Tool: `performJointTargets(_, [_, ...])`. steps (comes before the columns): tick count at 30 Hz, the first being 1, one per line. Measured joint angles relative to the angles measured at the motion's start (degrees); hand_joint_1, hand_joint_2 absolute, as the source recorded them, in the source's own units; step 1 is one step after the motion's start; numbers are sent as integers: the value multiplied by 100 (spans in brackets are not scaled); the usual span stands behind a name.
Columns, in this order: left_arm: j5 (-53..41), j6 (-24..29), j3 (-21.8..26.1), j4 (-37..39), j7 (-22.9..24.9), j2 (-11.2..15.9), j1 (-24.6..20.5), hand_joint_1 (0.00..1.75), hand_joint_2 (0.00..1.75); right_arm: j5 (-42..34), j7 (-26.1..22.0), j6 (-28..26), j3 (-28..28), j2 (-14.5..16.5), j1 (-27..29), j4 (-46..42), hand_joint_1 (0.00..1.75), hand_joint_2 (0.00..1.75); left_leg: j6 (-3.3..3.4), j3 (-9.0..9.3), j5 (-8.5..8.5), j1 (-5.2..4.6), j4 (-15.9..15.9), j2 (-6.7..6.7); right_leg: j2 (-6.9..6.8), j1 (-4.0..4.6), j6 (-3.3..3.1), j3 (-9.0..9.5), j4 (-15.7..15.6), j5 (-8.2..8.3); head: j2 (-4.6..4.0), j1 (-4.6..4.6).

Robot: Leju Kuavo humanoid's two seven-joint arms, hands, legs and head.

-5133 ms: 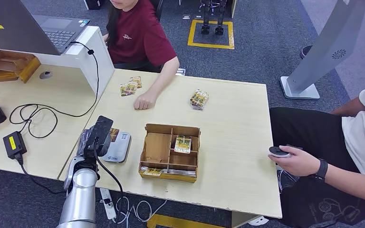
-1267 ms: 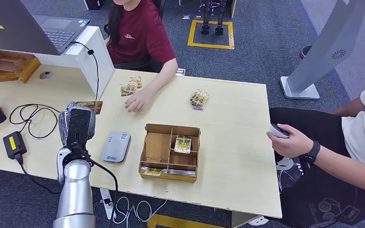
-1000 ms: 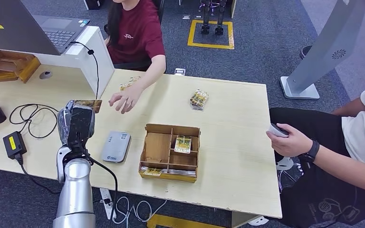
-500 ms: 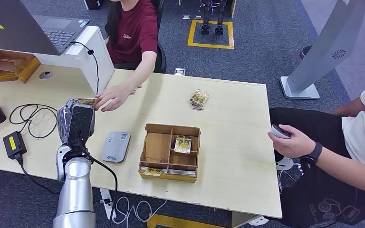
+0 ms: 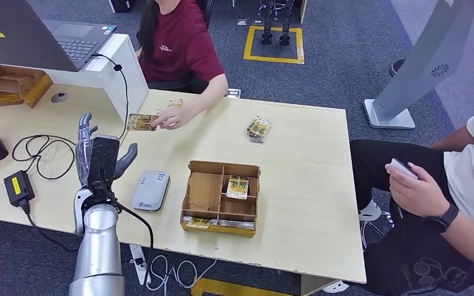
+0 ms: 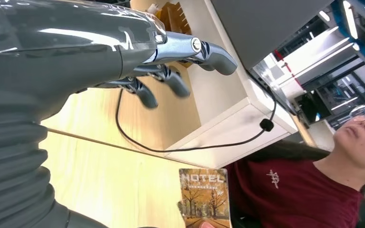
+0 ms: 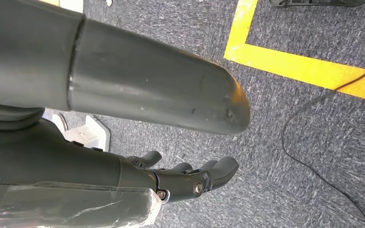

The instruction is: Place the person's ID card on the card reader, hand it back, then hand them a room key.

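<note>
Across the pale desk (image 5: 296, 148), the person's hand (image 5: 171, 115) now holds the hotel card (image 5: 139, 122); left hand (image 5: 102, 157) has released it, fingers spread wide, while right hand (image 7: 180, 180) hangs empty, fingers loosely extended.

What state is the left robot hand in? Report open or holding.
Open. The left robot hand has its fingers spread with nothing between them; the person's hand holds the card.

The hotel card (image 6: 204, 199) is cut off by the left wrist picture's edge. Print on the card reader (image 5: 150, 190) is too small to read.
</note>
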Motion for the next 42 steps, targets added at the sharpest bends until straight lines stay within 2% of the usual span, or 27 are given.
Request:
performJointTargets(4, [186,-345,-1,-1,263,-39,-13,0,175,-4,4,-2,0,0,-1,0,0,0,0,0,0,0,0,0,0,0,0,0,0,0,0,0])
performJointTargets(8, [209,-780,-211,-84,116,-34,112,0,175,-67,9,-9,-1,0,1,0,0,0,0,-1,0,0,0,0,0,0,0,1,0,0,0,0])
performJointTargets(11, [-130,-826,-695,-396,-189,82,421,0,175,-133,9,-36,-10,0,14,0,0,0,0,-2,-1,-1,0,0,0,-1,1,0,0,-1,0,1])
performJointTargets(15, [182,-1167,-1511,-884,-591,413,1096,0,175,-236,-18,-67,-62,0,34,0,0,0,0,-5,-4,-1,0,3,3,-1,2,-6,-1,-3,0,0])
performJointTargets(20, [-222,-761,-2688,-1410,-698,1046,1756,0,175,-320,-20,-88,-177,0,66,0,0,0,-1,-7,-4,0,-1,2,1,-1,2,-8,-2,-4,0,0])
performJointTargets(24, [-647,-450,-3355,-1669,-563,1449,1998,0,175,-348,-20,-109,-233,0,71,0,0,0,-1,-6,-2,0,-1,2,1,-1,2,-7,-1,-3,0,0])
performJointTargets(34, [-1432,-20,-4012,-1808,-329,2003,2261,0,175,-369,3,-151,-338,0,74,0,0,0,-1,-5,-2,-1,-1,3,2,-1,2,-6,-1,-2,0,0])
performJointTargets(42, [-1913,287,-4316,-1802,-122,2162,2495,0,175,-372,4,-153,-346,0,73,0,0,0,-1,-7,-3,-1,-1,2,1,-1,2,-7,-2,-3,0,0])
